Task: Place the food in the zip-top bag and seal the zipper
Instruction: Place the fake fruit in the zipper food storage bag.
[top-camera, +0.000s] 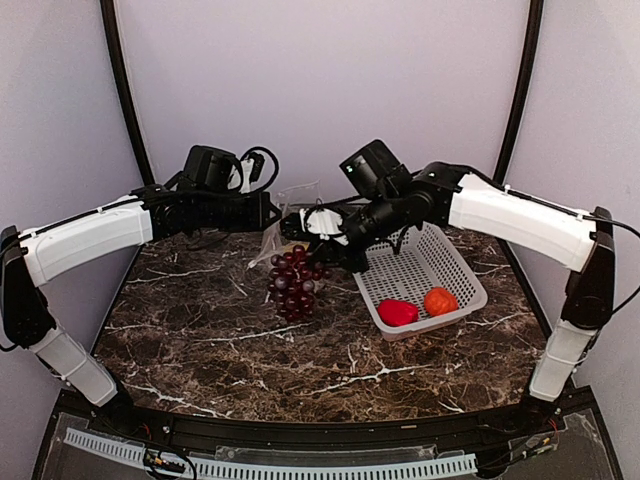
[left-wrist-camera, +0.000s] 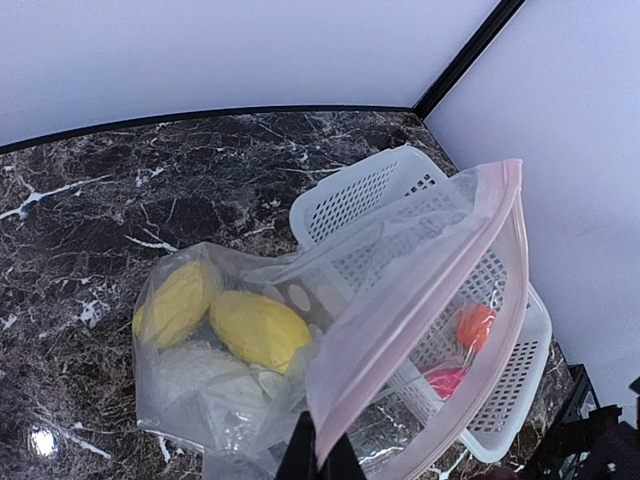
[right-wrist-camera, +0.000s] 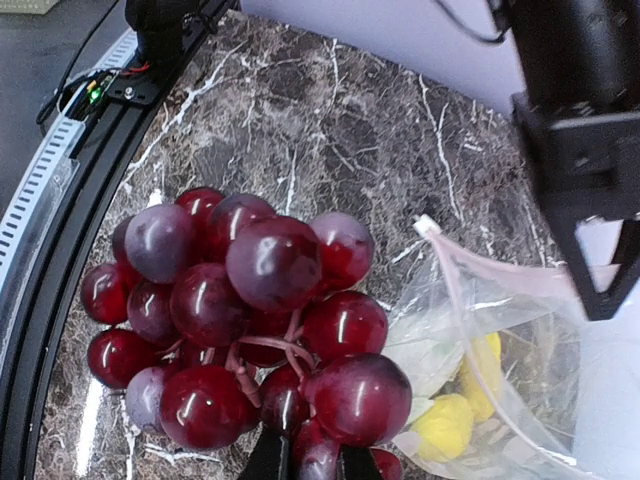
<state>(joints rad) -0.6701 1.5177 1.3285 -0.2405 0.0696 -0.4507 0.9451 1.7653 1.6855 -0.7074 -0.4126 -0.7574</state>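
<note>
My left gripper (left-wrist-camera: 320, 455) is shut on the rim of the zip-top bag (left-wrist-camera: 230, 400) and holds its mouth up and open. The pinkish zipper (left-wrist-camera: 430, 300) runs along that rim. Inside the bag lie two yellow pieces (left-wrist-camera: 258, 330) and a whitish cauliflower (left-wrist-camera: 195, 375). My right gripper (right-wrist-camera: 305, 462) is shut on the dark purple grape bunch (right-wrist-camera: 250, 300), just beside the bag (right-wrist-camera: 500, 340). From above, the grapes (top-camera: 295, 283) hang below the right gripper (top-camera: 322, 262), near the left gripper (top-camera: 278, 215) and the bag (top-camera: 292, 203). A red pepper (top-camera: 397, 312) and a tomato (top-camera: 440, 300) lie in the basket.
The white perforated basket (top-camera: 425, 262) stands right of centre on the dark marble table (top-camera: 200, 330), under the right arm. Purple walls close in at the back and sides. A black rail runs along the table's near edge.
</note>
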